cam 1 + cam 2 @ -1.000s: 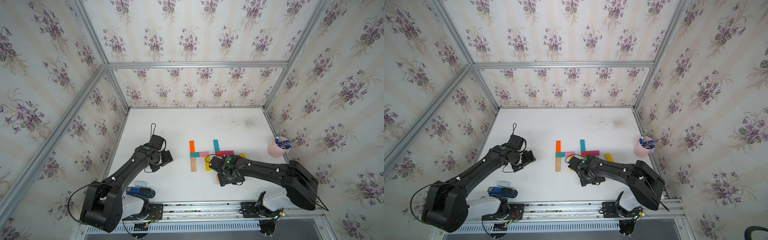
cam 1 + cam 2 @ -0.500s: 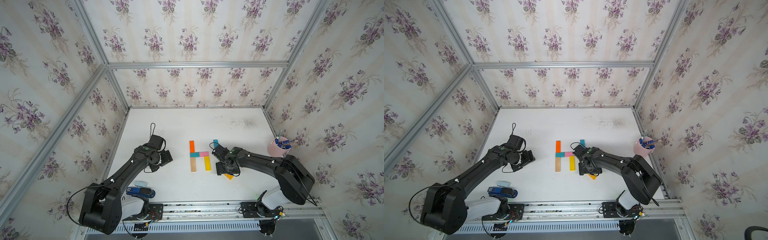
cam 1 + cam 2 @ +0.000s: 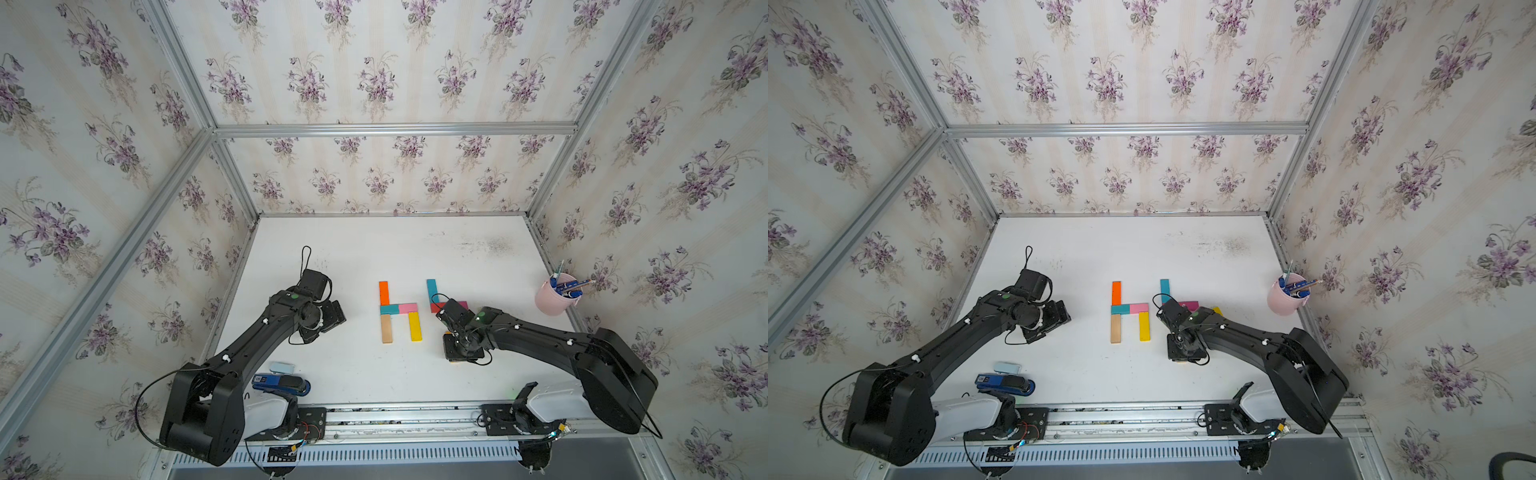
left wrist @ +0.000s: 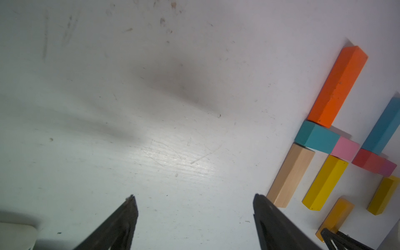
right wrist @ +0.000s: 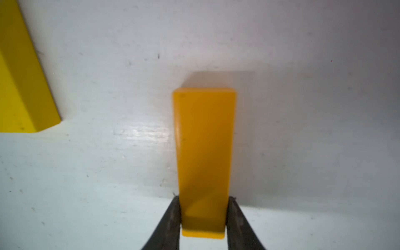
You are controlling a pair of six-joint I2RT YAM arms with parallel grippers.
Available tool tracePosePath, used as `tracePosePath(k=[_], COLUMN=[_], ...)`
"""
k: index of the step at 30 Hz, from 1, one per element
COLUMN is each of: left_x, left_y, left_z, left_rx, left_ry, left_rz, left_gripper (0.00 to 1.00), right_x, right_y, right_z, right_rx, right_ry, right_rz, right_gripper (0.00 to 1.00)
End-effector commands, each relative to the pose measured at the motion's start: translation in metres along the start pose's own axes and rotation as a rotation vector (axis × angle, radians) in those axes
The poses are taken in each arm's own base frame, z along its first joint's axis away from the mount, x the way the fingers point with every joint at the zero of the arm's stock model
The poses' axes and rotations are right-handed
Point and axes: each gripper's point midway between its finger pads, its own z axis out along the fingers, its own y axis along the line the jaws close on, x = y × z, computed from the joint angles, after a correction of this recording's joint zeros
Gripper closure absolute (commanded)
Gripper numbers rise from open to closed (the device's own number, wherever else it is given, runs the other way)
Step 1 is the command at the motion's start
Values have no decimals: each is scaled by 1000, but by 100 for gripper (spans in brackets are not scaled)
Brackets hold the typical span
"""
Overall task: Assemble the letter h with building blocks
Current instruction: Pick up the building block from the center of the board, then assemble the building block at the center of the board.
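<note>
Plainly, the right gripper (image 5: 203, 200) is nearly shut, its two fingers (image 5: 175, 213) pressing the long sides of an amber block (image 5: 204, 140) near one end. The block lies flat on the white table (image 5: 303, 108). The left gripper (image 4: 194, 198) stands wide open, with nothing between its tips and only bare table beneath.

In both top views the held block is almost wholly hidden under the right gripper, and only a thin amber edge shows. A red block (image 3: 434, 307) beside it is partly covered by the wrist, so its full length cannot be made out.

The letter h (image 3: 399, 308) lies at the middle of the frame, between the two grippers. Its stem is orange, teal and wood, with a pink piece leading to a yellow leg.

The right arm (image 3: 540, 340) reaches from the lower right, low over the table, with its wrist bent downward just right of the h. The left arm (image 3: 249, 345) slants up from the lower left and ends well apart from the h on its left.
</note>
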Motion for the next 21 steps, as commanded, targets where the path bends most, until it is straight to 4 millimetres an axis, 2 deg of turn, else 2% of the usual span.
tracePosePath(k=[1,5,9,21], left_x=[-2,-2,-2,-3], left_y=[-4,-2,0,-3], left_z=[-3,-7,-10,-9], left_rx=[11,8,1,8], left_ry=[-5,-14,-25,-19], left_rz=[5,5,8,6], left_gripper=[14,14,14,14], right_x=[-12,-34,-45,-33], right_y=[6,20,30,27], right_z=[-6,-7,-6,-8], right_rx=[-2,17,22,9], right_ry=[-27,-42,-30,14], right_rz=[-10,-28,-28,3], right_gripper=[73,76,78,79])
